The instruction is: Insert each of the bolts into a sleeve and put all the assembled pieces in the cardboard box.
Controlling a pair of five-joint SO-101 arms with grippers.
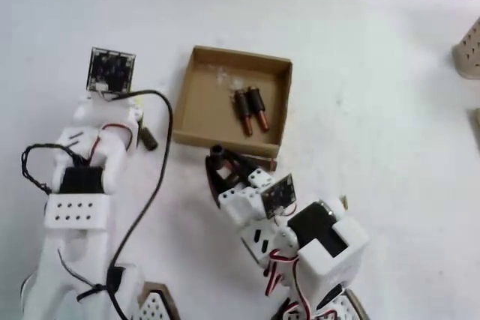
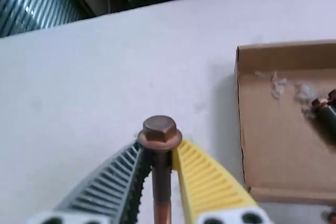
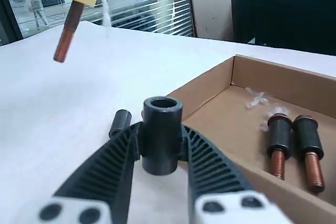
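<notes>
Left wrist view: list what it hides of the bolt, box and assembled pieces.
- Bolt: shank's end runs out of frame.
- Cardboard box: one side cut off by the frame edge.
- Assembled pieces: cut off by the same edge, so their count cannot be told.

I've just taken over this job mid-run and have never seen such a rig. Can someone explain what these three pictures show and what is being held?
Two small robot arms sit side by side at a white table. The high view looks down over both. The other two pictures come from a camera on each arm's wrist. The left end effector is shut on a copper bolt, gripped just below its head. The right end effector is shut on a black sleeve, held upright with its open end up, close to the cardboard box. Two assembled pieces lie side by side in the box. One spare sleeve lies on the table beside the left arm.
</notes>
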